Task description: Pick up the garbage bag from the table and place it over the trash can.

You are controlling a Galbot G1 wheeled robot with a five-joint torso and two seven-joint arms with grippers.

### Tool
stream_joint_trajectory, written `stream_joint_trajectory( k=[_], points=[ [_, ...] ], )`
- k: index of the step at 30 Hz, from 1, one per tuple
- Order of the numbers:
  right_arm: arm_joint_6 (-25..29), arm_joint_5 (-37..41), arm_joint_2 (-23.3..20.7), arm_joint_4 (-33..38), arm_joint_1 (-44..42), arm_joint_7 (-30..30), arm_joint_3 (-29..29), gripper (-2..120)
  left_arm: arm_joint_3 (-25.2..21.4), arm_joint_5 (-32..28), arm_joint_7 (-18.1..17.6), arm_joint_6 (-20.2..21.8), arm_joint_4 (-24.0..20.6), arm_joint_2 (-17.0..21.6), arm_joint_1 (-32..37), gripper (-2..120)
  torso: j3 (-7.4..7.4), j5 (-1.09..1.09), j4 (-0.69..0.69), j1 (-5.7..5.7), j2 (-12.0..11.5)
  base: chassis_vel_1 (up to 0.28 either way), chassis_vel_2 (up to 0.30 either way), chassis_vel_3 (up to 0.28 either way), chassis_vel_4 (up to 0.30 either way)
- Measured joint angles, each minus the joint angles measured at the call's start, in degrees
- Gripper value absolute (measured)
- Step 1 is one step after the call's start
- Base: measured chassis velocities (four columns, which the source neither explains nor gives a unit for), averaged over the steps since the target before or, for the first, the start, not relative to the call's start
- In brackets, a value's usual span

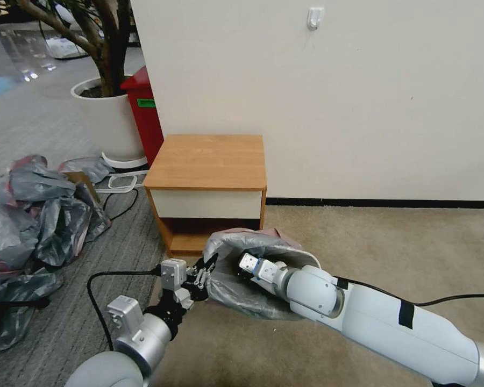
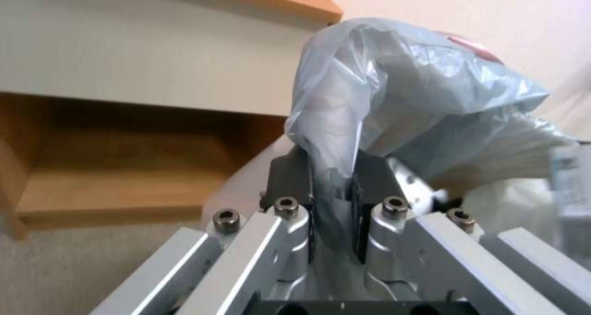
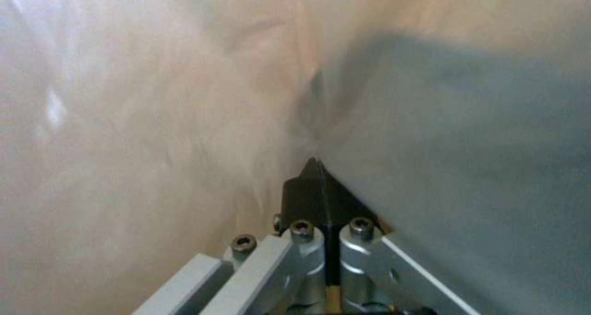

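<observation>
The grey translucent garbage bag (image 1: 236, 293) with a pink-red rim hangs low in front of the table (image 1: 207, 161), its mouth open toward me. It drapes over the trash can, of which a thin white rim (image 1: 310, 257) shows. My left gripper (image 1: 204, 273) is at the bag's left edge, shut on a fold of film (image 2: 332, 185) between its dark pads. My right arm reaches into the bag's mouth, and the right gripper (image 1: 243, 267) sits inside it. Its fingertips (image 3: 317, 178) are closed together where the film puckers.
A heap of grey bags (image 1: 32, 215) lies on the floor at left. A tall red bin (image 1: 142, 115) and a white planter (image 1: 110, 126) stand behind it. Black cables (image 1: 99, 279) cross the floor near my left arm. Open carpet lies to the right.
</observation>
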Motion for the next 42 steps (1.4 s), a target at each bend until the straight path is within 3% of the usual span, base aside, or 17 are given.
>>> stream_joint_trajectory(
  k=[10, 19, 33, 37, 42],
  points=[
    [0.02, 5.25, -0.90, 2.98, 0.45, 1.25, 0.99, 0, -0.64, -4.10, -2.61, -0.34, 3.05, -0.94, -1.70, 8, 0.00, 0.00, 0.00, 0.00, 0.00, 0.000, 0.000, 0.000, 0.000],
    [0.09, 17.11, -1.79, 5.44, 1.94, 0.60, 3.78, 0, -1.00, -15.17, -7.76, 0.59, 5.01, -1.54, -4.02, 8, 0.00, 0.00, 0.00, 0.00, 0.00, 0.000, 0.000, 0.000, 0.000],
    [0.13, 19.31, -4.13, 8.38, 0.08, 0.59, 7.17, 0, -1.42, -19.92, -10.20, 1.09, 6.80, -1.51, -5.23, 8, 0.00, 0.00, 0.00, 0.00, 0.00, 0.000, 0.000, 0.000, 0.000],
    [0.14, 21.24, -5.03, 10.91, -1.17, 0.69, 9.67, 0, -1.73, -21.39, -10.80, 1.22, 7.22, -1.45, -5.44, 8, 0.00, -0.01, 0.01, 0.00, 0.00, 0.000, 0.000, 0.000, 0.000],
    [0.19, 23.01, -7.18, 15.24, -7.87, 0.74, 17.84, 0, -2.34, -22.81, -11.44, 1.97, 7.90, -1.43, -5.34, 8, 0.00, 0.00, 0.01, 0.00, 0.00, 0.000, 0.000, 0.000, 0.000]
  ],
)
